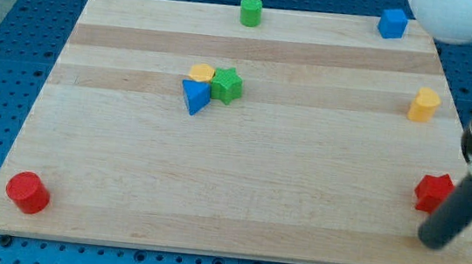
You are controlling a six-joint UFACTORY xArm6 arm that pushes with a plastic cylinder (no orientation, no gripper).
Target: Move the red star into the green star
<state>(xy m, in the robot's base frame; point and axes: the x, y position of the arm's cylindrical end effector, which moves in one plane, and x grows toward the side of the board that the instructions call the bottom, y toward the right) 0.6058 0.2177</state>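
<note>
My tip (pixel 432 240) rests on the tabletop (pixel 238 194) near the view's bottom right corner. It is a plain dark rod, with no fingers to open or close, and it holds nothing. The red star (pixel 433 190) lies just above and a touch left of the tip, very close to the rod; whether the two touch cannot be told.

The green star (pixel 227 85) sits well apart, left of centre in the upper half of the board. It is bunched with a yellow block (pixel 201 73) on its left and a blue triangular block (pixel 194 98) below that, all three pressed together.

Further out, a yellow block (pixel 424 105) stands near the right edge, a blue block (pixel 393 23) at the top right, a green cylinder (pixel 250 11) at the top edge, and a red cylinder (pixel 27 192) at the bottom left. No writing, brand or label can be read anywhere.
</note>
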